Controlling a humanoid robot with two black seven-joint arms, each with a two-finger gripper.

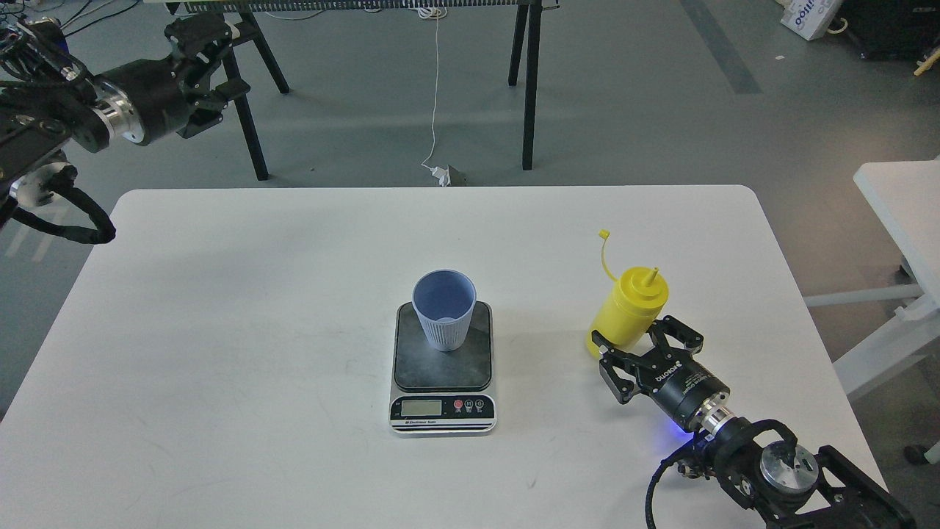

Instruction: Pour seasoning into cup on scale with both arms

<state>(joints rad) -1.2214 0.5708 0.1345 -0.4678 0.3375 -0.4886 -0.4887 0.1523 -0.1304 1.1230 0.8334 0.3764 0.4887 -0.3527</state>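
The light blue-grey ribbed cup stands upright on the dark plate of the scale at the table's middle. The yellow seasoning bottle is right of the scale, nearly upright, nozzle up, its tethered cap hanging off to the upper left. My right gripper is open around the bottle's lower body, close above the table. My left gripper is at the far upper left, beyond the table's back edge and high over the floor, with its fingers spread and nothing in them.
The white table holds only the scale and the bottle. Black trestle legs and a white cable are on the floor behind. A second white table stands at the right.
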